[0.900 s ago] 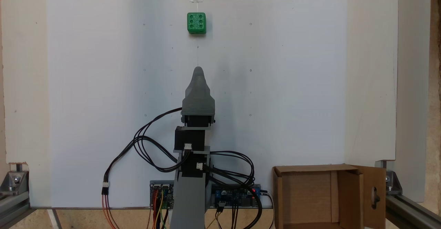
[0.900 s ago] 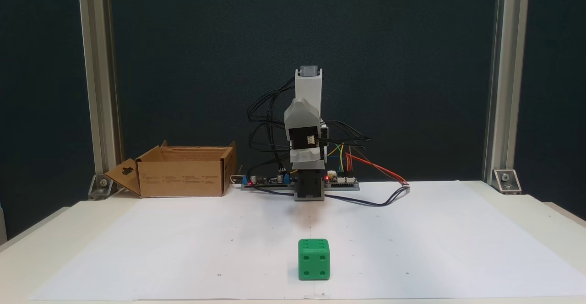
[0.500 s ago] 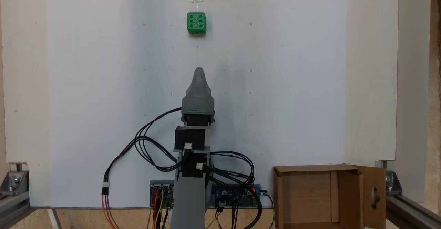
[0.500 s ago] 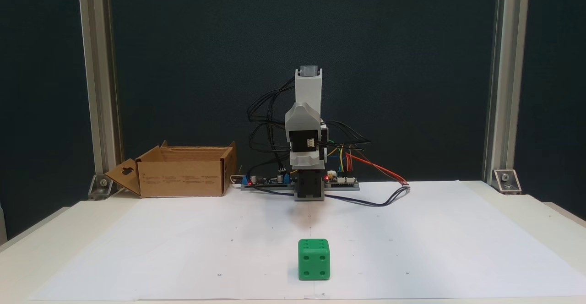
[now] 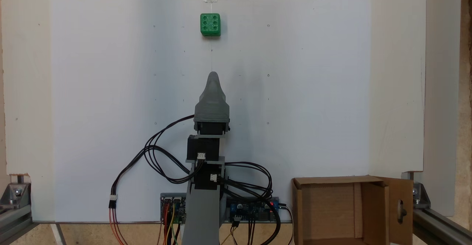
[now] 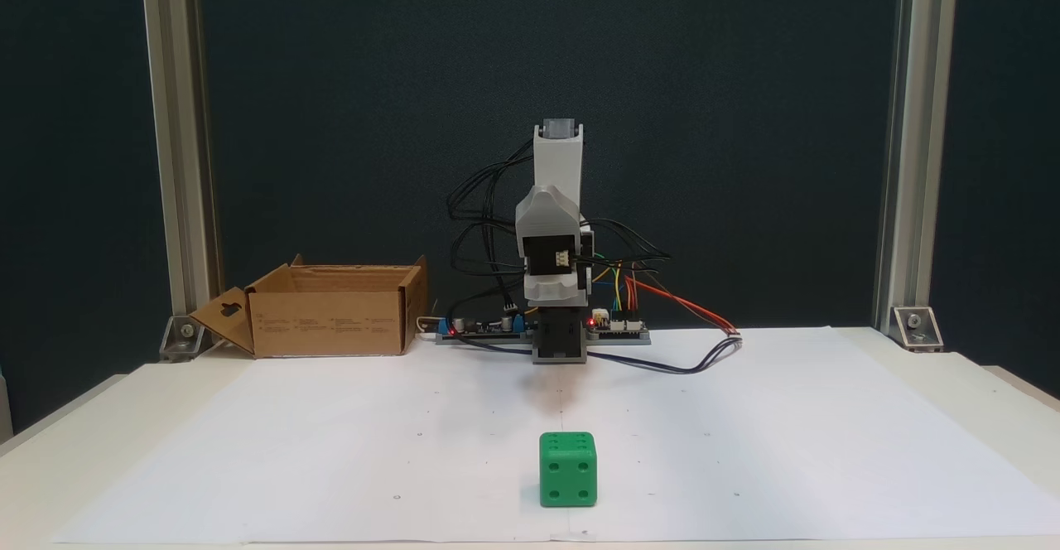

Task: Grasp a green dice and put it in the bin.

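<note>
Green plastic, cube-shaped and pipped, the green dice (image 5: 210, 24) sits on the white paper sheet (image 5: 92, 90) covering the tabletop (image 6: 50, 451), well ahead of my pincer (image 5: 212, 76) and in line with its tip. I judge the task barely begun: nothing is grasped, and the reach, grip, carry and drop are all left. My pincer hangs above the sheet with its jaws stacked from both fixed views, so I cannot tell whether it is open. Behind the pincer, beside the arm's base, the brown cardboard bin (image 5: 332, 215) stands open-topped, and what I see of its inside looks empty.
</note>
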### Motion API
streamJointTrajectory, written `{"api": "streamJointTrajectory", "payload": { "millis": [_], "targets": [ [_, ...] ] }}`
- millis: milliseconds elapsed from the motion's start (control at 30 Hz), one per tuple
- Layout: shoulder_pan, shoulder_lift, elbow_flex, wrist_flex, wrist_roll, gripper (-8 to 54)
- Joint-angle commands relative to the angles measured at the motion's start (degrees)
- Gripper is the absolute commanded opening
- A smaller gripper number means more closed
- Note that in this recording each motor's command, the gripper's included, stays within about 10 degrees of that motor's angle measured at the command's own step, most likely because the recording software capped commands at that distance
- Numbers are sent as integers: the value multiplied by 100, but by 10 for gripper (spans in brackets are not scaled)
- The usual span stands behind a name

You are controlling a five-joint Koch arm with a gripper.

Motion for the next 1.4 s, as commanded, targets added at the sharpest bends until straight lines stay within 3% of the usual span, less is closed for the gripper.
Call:
{"api": "streamJointTrajectory", "payload": {
  "millis": [0, 967, 1367],
  "targets": [
    [-18, 615, 290, -97, -220, 451],
    [-97, 598, 193, -176, -220, 435],
    [26, 598, -1986, 3918, -220, 429]
  ]
}}
